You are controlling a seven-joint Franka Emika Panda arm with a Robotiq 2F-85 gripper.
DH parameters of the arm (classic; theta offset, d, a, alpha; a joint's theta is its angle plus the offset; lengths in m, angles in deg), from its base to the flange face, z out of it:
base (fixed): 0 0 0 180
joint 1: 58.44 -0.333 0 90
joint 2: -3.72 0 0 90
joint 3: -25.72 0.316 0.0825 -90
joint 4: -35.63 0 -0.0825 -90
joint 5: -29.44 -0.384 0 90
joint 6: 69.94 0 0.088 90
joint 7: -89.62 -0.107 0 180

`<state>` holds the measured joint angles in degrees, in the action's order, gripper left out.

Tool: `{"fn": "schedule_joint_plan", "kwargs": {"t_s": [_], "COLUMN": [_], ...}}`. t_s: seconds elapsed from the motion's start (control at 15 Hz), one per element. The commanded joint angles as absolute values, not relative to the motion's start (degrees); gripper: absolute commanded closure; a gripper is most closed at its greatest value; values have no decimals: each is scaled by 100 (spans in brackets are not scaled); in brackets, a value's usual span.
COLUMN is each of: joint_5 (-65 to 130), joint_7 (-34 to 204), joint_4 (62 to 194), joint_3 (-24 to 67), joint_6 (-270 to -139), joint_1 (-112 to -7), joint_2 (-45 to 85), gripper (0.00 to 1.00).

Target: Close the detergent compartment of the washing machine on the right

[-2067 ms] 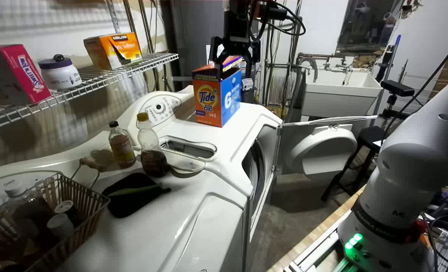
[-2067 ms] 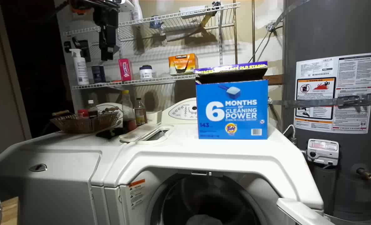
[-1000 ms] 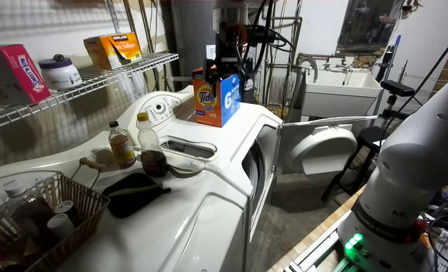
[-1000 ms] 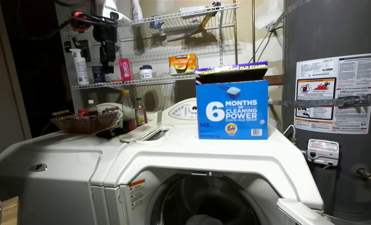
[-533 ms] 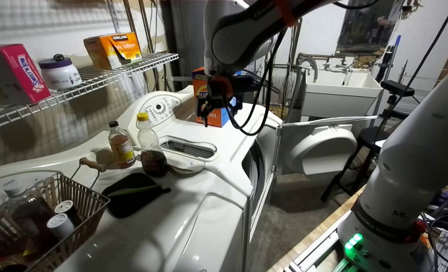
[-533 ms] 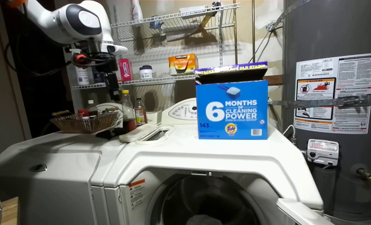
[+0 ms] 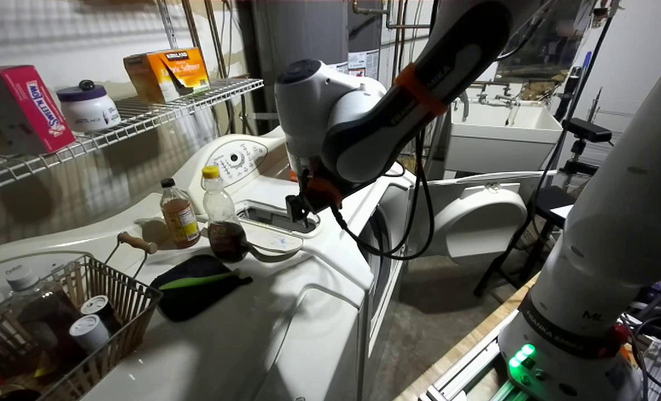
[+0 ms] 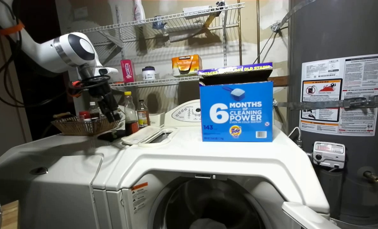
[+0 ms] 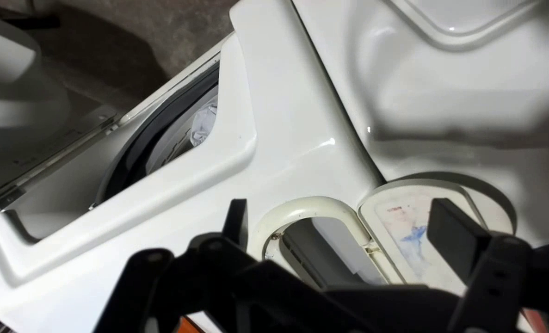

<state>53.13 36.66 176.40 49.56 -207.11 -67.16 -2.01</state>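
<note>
The detergent compartment of the white washing machine (image 8: 214,152) is an oval opening in its top, with a cream rim (image 9: 311,206). Its lid (image 9: 408,222) is hinged open and lies flipped back toward the neighbouring machine. The lid (image 7: 279,243) and the opening also show in both exterior views; the lid (image 8: 140,135) is flat there. My gripper (image 9: 339,217) is open and empty above the compartment, one finger by the opening's outer side, the other over the lid. In both exterior views the gripper (image 7: 302,214) (image 8: 113,118) points down, apart from the lid.
Two bottles (image 7: 224,236) (image 7: 181,223) stand beside the lid. A black cloth-like item (image 7: 196,289) and a wire basket (image 7: 141,312) lie farther along. A Tide box (image 8: 236,111) stands on the washer. The washer's round door (image 7: 478,223) hangs open. A wire shelf (image 7: 141,114) runs above.
My arm has come down from beside and above the Tide box toward the detergent compartment, and the gripper has tilted. The lid, bottles and box have not moved.
</note>
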Motion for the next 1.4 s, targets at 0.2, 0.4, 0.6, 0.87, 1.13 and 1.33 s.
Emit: {"fn": "schedule_joint_plan", "kwargs": {"t_s": [0.2, 0.4, 0.6, 0.87, 1.13, 1.33], "joint_5": [5596, 5613, 6088, 6951, 7706, 8172], "joint_7": [3470, 3560, 3470, 3288, 3078, 2980], "joint_4": [17638, 17515, 17153, 16648, 16171, 15901], "joint_3": [4782, 4796, 4887, 4761, 4554, 4376], "joint_6": [-20696, -20621, -20187, -19887, -19948, -20029], "joint_1": [-7008, -7050, -7259, -7712, -8093, -8281], "joint_2": [-68, 124, 624, 1255, 1775, 2103], "gripper": [0, 0, 0, 0, 0, 0]}}
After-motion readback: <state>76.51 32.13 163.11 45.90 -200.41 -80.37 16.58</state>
